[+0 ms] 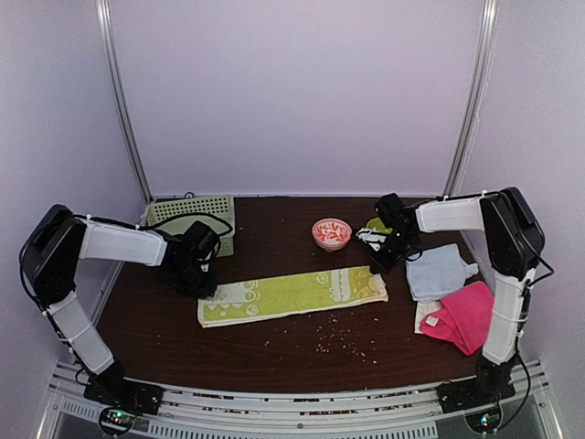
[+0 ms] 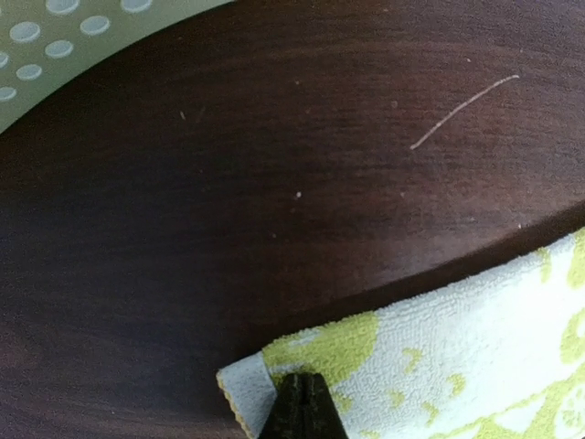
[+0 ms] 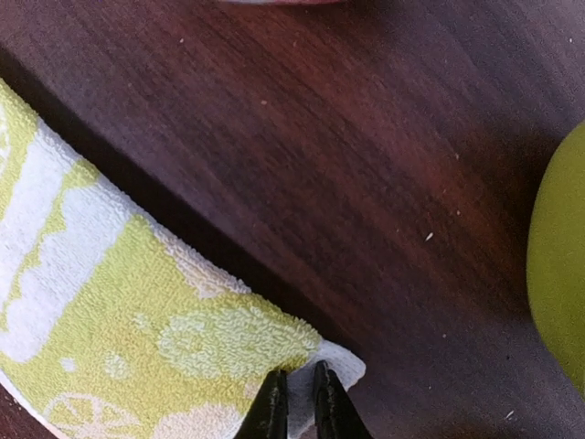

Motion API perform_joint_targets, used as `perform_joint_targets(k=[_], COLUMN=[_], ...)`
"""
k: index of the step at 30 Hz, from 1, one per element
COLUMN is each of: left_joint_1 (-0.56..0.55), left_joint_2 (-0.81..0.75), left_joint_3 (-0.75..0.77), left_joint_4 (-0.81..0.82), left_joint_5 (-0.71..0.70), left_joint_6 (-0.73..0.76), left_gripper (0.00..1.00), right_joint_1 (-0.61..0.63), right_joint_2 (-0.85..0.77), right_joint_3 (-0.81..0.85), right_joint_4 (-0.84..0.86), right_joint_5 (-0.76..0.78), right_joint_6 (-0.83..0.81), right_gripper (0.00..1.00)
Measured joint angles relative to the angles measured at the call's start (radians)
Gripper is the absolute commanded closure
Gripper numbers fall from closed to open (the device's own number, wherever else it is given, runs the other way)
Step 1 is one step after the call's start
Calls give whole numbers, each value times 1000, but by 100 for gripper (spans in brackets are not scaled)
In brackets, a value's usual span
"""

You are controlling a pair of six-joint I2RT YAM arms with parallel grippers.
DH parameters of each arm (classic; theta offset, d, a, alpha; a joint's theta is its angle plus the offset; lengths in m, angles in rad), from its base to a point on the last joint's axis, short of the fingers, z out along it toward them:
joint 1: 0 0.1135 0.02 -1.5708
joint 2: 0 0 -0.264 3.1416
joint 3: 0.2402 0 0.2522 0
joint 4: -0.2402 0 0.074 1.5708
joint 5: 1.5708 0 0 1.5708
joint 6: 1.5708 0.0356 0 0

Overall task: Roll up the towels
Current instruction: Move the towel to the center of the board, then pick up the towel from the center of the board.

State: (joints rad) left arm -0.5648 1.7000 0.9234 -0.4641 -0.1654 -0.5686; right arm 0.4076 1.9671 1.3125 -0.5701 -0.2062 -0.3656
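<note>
Rolling is unstarted: left gripper [image 2: 303,382] and right gripper [image 3: 298,375] pinch far corners of the flat yellow patterned cloth towel [image 1: 292,294] (others wait).

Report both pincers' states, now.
Left pincer: shut on a corner of the yellow towel.
Right pincer: nearly shut, pinching the yellow towel's opposite corner.

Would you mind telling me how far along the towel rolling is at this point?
Done: nothing is rolled yet. In hand: the yellow towel lies flat, with the left gripper shut on one far corner and the right gripper pinching the other. Remaining: rolling it, then the light blue towel, pink towel and cream towel lying unrolled at the right.
</note>
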Motion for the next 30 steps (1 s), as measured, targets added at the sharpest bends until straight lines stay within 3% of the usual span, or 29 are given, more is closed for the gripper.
perform_joint_targets(k=[8,12,13,19,23,30], left_joint_1=[8,8,8,8,7,7], left_joint_2=[-15,-105,-137,-229,-229,-229], left_joint_3=[45,87,93,92,23,-71], left_joint_4=[-75,-117,-117,-106,-77,-59], left_joint_5=[16,29,27,8,22,26], left_joint_6=[43,71,80,85,68,44], left_gripper=[100,70,68,66,65,60], right_joint_1=[0,0,0,-5,-13,-43], right_joint_2=[-11,-96,-122,-163,-160,-122], right_joint_3=[27,27,27,13,-31,-45], right_joint_4=[-21,-45,-51,-77,-103,-114], right_joint_5=[-11,-22,-22,-33,-53,-85], right_joint_6=[23,38,45,83,114,174], right_gripper=[71,69,69,66,55,54])
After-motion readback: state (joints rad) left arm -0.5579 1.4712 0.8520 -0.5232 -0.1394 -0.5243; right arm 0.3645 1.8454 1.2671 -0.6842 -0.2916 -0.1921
